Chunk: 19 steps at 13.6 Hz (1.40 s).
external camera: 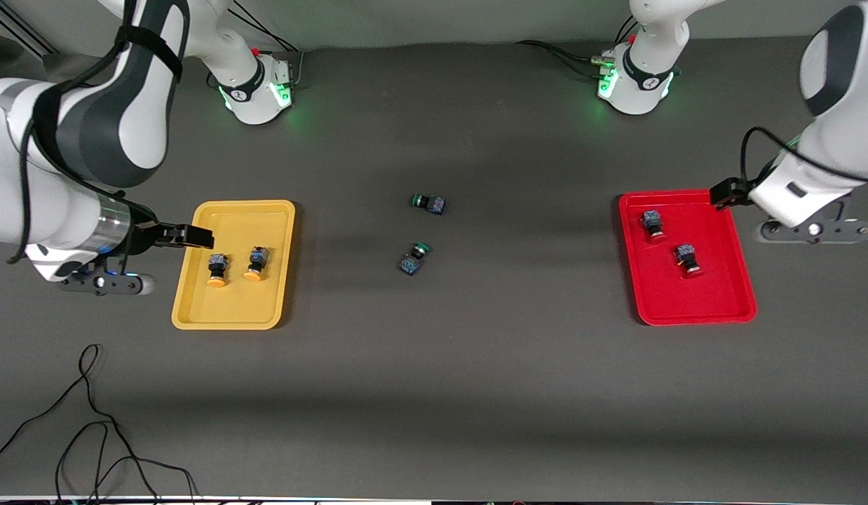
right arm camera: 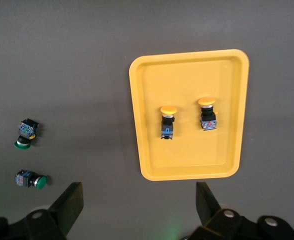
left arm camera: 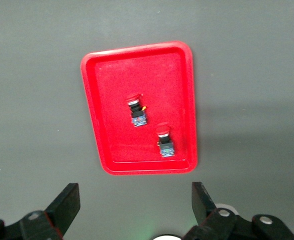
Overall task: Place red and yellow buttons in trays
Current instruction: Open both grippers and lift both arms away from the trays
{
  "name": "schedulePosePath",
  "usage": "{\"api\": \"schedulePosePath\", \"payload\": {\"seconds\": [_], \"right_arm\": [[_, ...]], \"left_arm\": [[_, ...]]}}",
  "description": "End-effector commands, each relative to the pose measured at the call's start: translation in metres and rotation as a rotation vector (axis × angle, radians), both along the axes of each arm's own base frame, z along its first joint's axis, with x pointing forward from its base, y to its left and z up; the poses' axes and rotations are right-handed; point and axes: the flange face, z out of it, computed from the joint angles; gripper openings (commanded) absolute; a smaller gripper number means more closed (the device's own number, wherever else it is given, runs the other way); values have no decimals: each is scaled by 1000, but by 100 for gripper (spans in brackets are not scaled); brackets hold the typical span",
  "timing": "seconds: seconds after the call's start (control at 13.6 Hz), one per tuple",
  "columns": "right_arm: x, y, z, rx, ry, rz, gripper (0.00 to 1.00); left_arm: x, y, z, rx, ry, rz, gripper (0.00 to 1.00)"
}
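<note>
Your two yellow buttons [external camera: 218, 268] lie in the yellow tray [external camera: 195, 308], two red buttons [external camera: 652, 223] in the red tray [external camera: 693, 308]. Left gripper [left arm camera: 132, 207] and right gripper [right arm camera: 139, 205] hang spread wide, empty.

Left tool [left arm camera: 132, 210] (raised) open; right tool [right arm camera: 139, 210] likewise

even overhead light, soft shadows beside trays [external camera: 232, 210], green glow at arm bases, sharp focus.
</note>
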Motion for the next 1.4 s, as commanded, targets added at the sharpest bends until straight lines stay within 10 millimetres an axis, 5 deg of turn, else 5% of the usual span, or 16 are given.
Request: {"api": "schedulePosePath", "payload": {"seconds": [0.0, 0.22, 0.73, 1.32], "right_arm": [[2, -15, 20, -4, 8, -30, 100], [-1, -36, 38, -2, 6, -26, 100], [-53, -86, 39, 50, -82, -43, 100], [-59, -109, 58, -18, -92, 4, 100]], "left_arm": [[-13, 21, 19, -27, -5, -15, 100], [-24, 64, 36, -70, -21, -43, 100], [-43, 43, 54, -62, -4, -35, 100], [-37, 49, 60, -63, -24, -28, 100]]}}
